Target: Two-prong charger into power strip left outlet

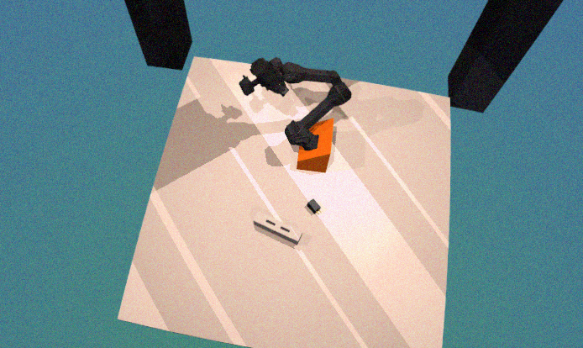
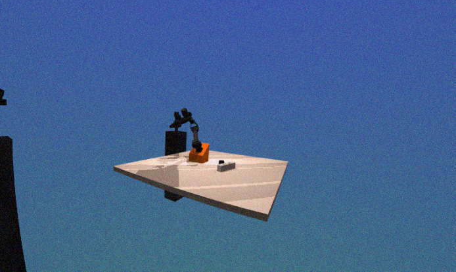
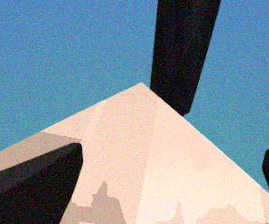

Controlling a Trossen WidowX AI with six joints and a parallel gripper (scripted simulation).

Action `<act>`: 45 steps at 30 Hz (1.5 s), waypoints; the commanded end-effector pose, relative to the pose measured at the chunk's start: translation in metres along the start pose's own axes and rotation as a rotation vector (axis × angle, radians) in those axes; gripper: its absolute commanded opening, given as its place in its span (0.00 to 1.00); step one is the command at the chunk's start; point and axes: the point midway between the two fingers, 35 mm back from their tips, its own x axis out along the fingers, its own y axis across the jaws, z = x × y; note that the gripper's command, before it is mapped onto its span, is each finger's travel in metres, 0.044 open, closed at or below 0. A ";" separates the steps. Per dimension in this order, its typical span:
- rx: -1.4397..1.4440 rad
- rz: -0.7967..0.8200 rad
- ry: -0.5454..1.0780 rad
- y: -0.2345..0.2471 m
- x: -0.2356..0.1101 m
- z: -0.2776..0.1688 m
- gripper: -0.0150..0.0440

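The small dark charger (image 1: 314, 205) (image 2: 221, 161) lies on the table, its thin gold prongs pointing toward the lower right in the top view. The pale power strip (image 1: 277, 226) (image 2: 226, 167) lies beside it, with two dark outlet slots on top; the charger is apart from it. My gripper (image 3: 172, 156) is open and empty, its two fingers far apart at the sides of the wrist view. It is held up above the table's far part, well away from charger and strip. The wrist view shows neither of them.
An orange wedge-shaped block (image 1: 323, 144) (image 2: 201, 156) stands by the arm's base, between the raised gripper and the charger. Dark pillars (image 1: 160, 30) (image 1: 494, 69) (image 2: 175, 142) (image 3: 180, 55) stand around the table (image 1: 193, 284) (image 2: 235, 188) (image 3: 120, 150). One table corner shows in the wrist view.
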 end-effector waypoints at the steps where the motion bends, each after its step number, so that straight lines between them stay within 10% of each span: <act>1: -0.001 0.001 0.001 0.000 0.000 0.000 0.98; 45: -0.611 0.477 0.292 0.181 0.009 -0.098 1.00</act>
